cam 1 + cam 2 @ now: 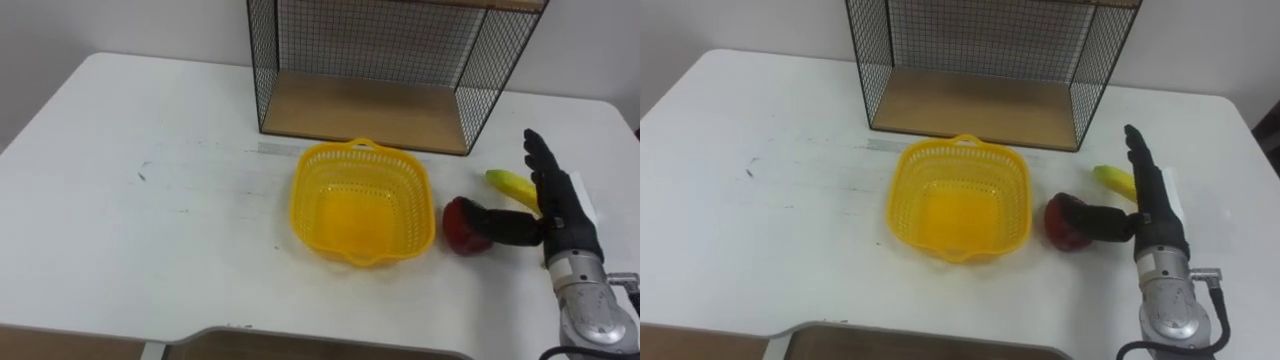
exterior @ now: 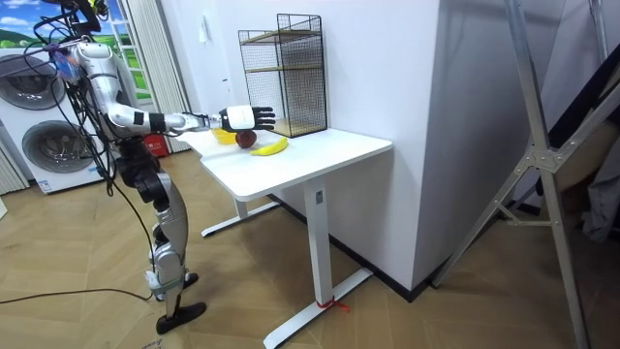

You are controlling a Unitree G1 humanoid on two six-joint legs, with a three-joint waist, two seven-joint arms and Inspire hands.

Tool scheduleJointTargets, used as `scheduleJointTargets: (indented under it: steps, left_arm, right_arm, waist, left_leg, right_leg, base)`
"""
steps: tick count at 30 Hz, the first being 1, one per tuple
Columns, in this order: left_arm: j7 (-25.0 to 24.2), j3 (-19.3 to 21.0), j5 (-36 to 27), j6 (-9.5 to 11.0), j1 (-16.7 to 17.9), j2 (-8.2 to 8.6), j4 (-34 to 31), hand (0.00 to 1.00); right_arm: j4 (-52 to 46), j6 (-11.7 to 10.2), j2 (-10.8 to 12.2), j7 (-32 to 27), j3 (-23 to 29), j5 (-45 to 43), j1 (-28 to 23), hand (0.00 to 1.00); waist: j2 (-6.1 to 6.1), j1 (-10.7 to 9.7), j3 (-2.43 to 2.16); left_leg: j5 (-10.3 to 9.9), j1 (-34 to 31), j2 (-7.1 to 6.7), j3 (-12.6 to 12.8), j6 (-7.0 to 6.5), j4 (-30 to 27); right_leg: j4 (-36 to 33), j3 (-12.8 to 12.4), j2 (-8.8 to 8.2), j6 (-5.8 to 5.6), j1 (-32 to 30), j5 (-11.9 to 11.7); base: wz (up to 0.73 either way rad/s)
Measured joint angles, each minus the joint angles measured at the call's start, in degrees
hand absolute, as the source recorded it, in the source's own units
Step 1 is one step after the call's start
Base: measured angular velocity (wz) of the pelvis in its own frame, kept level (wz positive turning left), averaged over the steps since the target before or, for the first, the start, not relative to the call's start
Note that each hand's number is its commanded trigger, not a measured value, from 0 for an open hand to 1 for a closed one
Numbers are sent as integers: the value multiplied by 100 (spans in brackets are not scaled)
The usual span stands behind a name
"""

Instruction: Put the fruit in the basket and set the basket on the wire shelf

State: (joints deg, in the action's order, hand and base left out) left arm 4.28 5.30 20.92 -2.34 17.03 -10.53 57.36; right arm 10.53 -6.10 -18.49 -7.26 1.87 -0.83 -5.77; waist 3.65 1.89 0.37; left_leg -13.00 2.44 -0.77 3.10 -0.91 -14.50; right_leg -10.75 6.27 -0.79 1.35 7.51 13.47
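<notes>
The yellow plastic basket (image 1: 362, 215) sits on the white table (image 1: 150, 220), and the wire shelf (image 1: 365, 100) with its wooden floor stands just behind the basket. Both fruits lie outside the basket. The red apple (image 1: 458, 226) rests on the table just right of the basket's rim, and the banana (image 1: 510, 184) lies farther right of the basket, past the apple. The right hand (image 1: 562, 208) is also right of the basket. Its fingers are straight and point away from the robot, its thumb reaches sideways to touch the apple, and it partly covers the banana.
</notes>
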Motion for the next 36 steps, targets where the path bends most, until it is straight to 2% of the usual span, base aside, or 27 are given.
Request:
scheduleJointTargets:
  steps: [20,25,30,36]
  left_arm:
    - [0,-4,2,4,-7,0,-4,0]
    - [1,-10,2,4,-8,0,-5,0]
    - [1,-205,3,6,-7,-9,-6,0]
    - [0,-218,3,23,-9,-11,-5,0]
  right_arm:
    - [-5,1,1,269,-279,5,0,0]
    - [-4,79,0,378,-324,0,-31,0]
    - [-2,79,0,400,-342,-1,-66,0]
    - [29,78,0,435,-368,0,-67,0]
  waist:
    - [-47,-4,-25]
    - [-62,-4,-25]
    - [-58,-4,-26]
    - [-42,-2,-24]
  left_leg:
    - [-2,-16,4,1,-1,-17]
    - [-2,-30,4,2,-1,-19]
    - [-2,-27,3,4,-1,-17]
    - [-2,-38,1,1,-1,-15]
  right_leg:
    - [-6,16,1,-2,-10,-21]
    - [-4,22,1,-5,-22,-30]
    - [-4,20,1,-5,-20,-30]
    - [4,27,0,-6,-23,-30]
  base:
    - [0]
    - [0]
    - [0]
    - [0]
